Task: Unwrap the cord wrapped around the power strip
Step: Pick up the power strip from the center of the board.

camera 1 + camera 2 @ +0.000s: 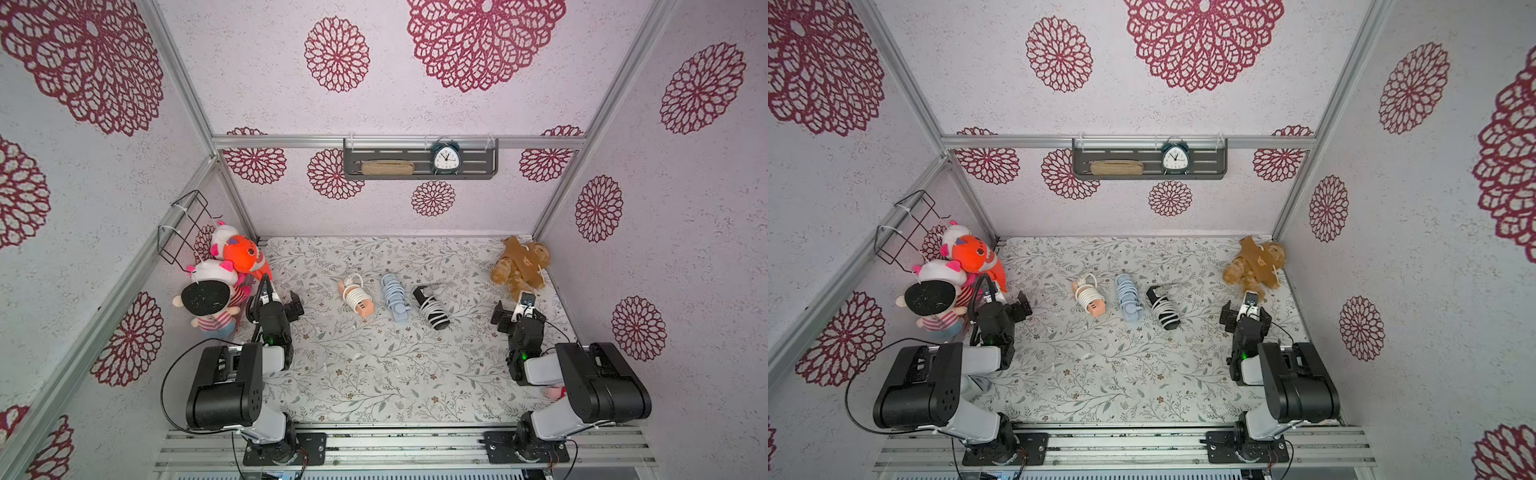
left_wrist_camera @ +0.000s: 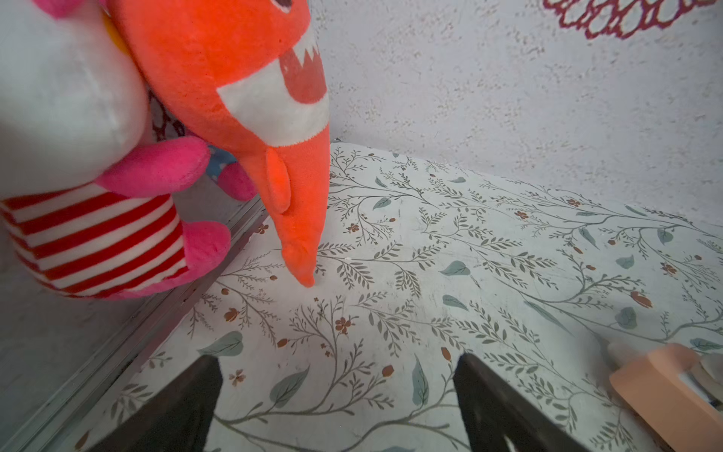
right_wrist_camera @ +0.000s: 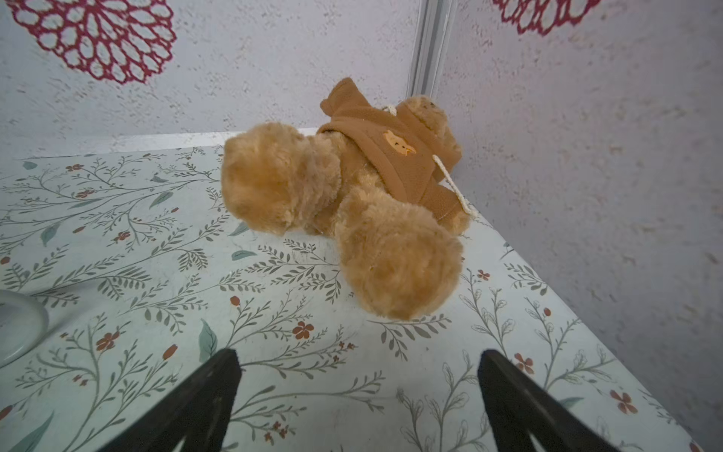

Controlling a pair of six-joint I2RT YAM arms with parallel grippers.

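Idling at the table (image 1: 374,374) sides, both arms are leaving the middle free. Left jaws are gaping, empty, beside the plush toys (image 1: 232,266). Right jaws are gaping, empty, near the bear (image 1: 519,266). Peach strip (image 1: 365,309), blue strip (image 1: 395,299) and black strip (image 1: 420,296) are lying mid-table in a row, cords (image 1: 355,296) probably all wound on, reachable by either arm.

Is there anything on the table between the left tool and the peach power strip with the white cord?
Nothing visible does: only table surface lies between the open left tool and the peach power strip.
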